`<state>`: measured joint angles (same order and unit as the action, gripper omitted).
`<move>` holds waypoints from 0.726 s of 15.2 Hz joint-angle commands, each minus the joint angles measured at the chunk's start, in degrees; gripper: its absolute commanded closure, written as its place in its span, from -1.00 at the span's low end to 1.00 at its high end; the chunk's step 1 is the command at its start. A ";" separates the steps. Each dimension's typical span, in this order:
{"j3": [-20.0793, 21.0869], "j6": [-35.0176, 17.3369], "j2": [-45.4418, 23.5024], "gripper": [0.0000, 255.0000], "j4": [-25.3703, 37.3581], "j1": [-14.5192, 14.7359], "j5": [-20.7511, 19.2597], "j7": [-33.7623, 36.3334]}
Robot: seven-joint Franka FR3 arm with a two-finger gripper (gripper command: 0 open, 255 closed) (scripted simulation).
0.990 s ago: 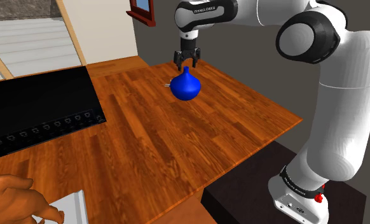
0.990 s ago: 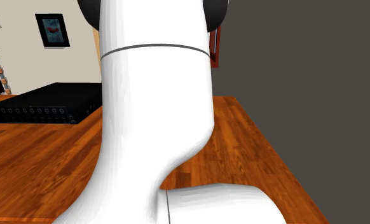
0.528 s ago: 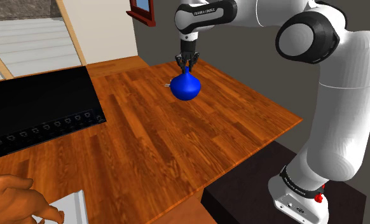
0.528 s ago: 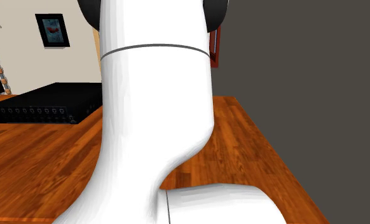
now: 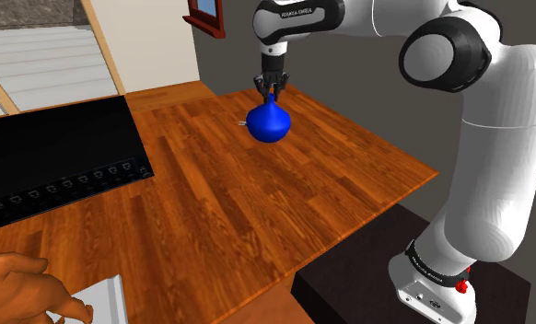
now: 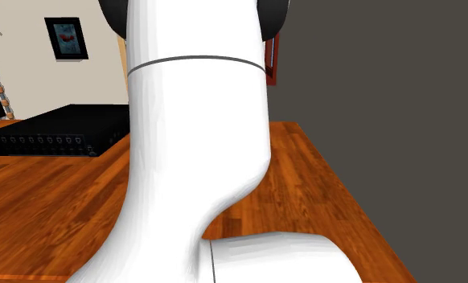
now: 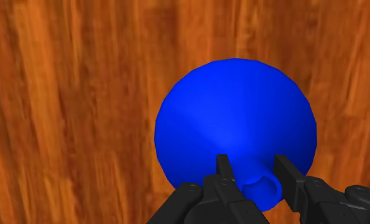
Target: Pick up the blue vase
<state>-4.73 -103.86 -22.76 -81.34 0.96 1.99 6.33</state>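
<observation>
A blue vase with a round belly and a narrow neck is on the far part of the wooden table, in the shoulder view. My gripper points straight down over it and is shut on the neck. In the wrist view the two black fingers clasp the vase's neck from both sides, with the blue belly beyond them and the wood grain underneath. In the second exterior view my white arm hides the vase and the gripper.
A flat black box with a row of sockets lies at the shoulder view's left and appears again in the second exterior view. An orange hand-shaped figure and a white slab sit at the near left corner. My dark stand adjoins the table's right edge.
The fingers stood apart around the vase's neck a second ago and have since closed on it. The vase now seems a touch higher in the shoulder view.
</observation>
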 commanded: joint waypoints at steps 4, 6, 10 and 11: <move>0.02 3.62 0.10 1.00 3.58 0.05 -0.04 0.20; 0.01 5.21 -0.01 1.00 5.28 0.01 -0.04 0.21; 0.00 8.53 -0.45 1.00 9.04 -0.08 -0.01 0.23; -0.01 9.39 -0.61 1.00 10.06 -0.10 0.00 0.23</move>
<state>-4.75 -95.49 -23.05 -72.67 0.87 1.97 6.54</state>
